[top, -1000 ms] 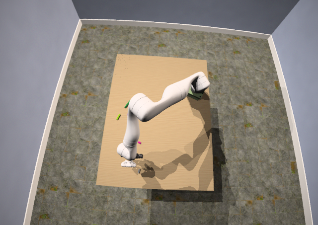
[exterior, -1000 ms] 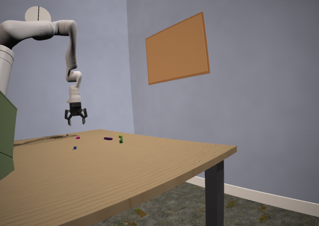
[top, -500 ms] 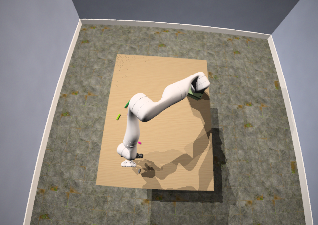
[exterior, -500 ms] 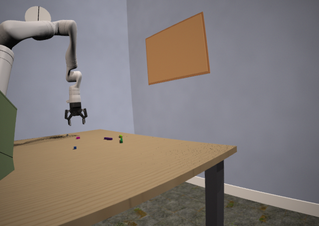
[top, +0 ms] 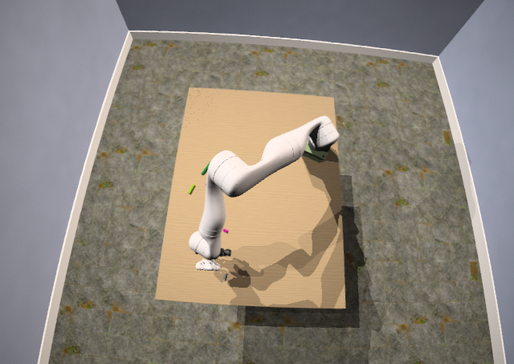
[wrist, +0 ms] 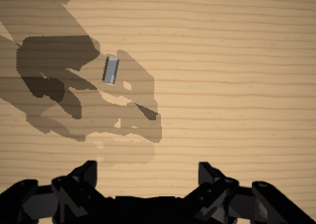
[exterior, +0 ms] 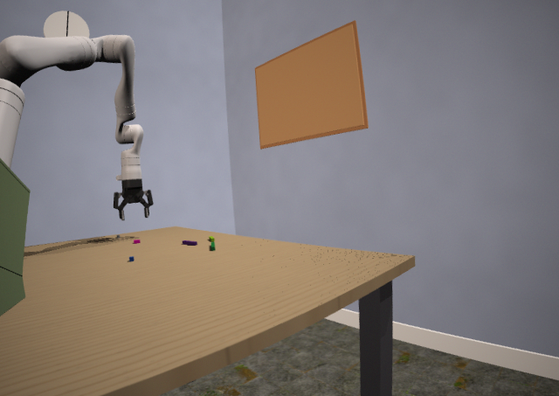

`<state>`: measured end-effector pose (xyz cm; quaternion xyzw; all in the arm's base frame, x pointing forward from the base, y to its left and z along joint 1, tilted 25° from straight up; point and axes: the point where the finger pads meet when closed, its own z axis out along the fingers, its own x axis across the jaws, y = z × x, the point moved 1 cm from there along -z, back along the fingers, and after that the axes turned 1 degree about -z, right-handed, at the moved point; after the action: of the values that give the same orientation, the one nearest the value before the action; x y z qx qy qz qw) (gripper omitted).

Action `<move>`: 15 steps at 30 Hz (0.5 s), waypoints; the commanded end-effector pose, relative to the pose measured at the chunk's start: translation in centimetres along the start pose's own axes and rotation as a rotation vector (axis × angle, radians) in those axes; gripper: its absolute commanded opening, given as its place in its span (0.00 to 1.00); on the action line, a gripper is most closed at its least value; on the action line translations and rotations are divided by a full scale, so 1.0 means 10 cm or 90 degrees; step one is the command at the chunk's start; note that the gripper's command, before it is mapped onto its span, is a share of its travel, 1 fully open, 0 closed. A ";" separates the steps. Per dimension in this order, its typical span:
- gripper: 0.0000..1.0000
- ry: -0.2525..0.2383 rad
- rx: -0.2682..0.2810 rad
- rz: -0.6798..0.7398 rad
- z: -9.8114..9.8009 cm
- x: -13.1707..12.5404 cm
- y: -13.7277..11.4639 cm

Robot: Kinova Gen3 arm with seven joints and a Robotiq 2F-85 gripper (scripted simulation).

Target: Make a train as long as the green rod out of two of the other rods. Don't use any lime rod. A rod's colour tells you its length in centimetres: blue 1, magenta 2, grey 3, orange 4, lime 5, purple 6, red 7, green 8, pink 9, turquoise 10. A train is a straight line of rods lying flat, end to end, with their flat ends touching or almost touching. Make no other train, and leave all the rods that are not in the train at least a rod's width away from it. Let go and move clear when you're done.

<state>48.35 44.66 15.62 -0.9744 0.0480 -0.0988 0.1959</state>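
My gripper (exterior: 134, 217) (wrist: 147, 172) is open and empty, high above the table. A grey rod (top: 225, 276) (wrist: 111, 70) lies flat, ahead and left of the fingers in the wrist view. A magenta rod (top: 225, 231) (exterior: 136, 241) lies beside the forearm in the top view. A dark purple shape (exterior: 189, 242) lies farther along; whether it is one rod or two I cannot tell, and the arm mostly hides it in the top view. The green rod (top: 205, 169) (exterior: 211, 246) is partly hidden by the arm in the top view. A blue rod (exterior: 131, 259) lies apart.
A lime rod (top: 191, 189) (exterior: 210, 239) lies near the green rod, towards the table's left edge in the top view. The wooden table (top: 257, 115) (exterior: 180, 302) carries the rods. The arm's shadow falls around the grey rod. The arm's base stands at the table's right edge in the top view.
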 end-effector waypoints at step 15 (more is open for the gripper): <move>1.00 0.003 -0.004 -0.100 0.00 -0.01 0.17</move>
<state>48.01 43.93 15.11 -0.9756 -0.0179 -0.1136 0.1872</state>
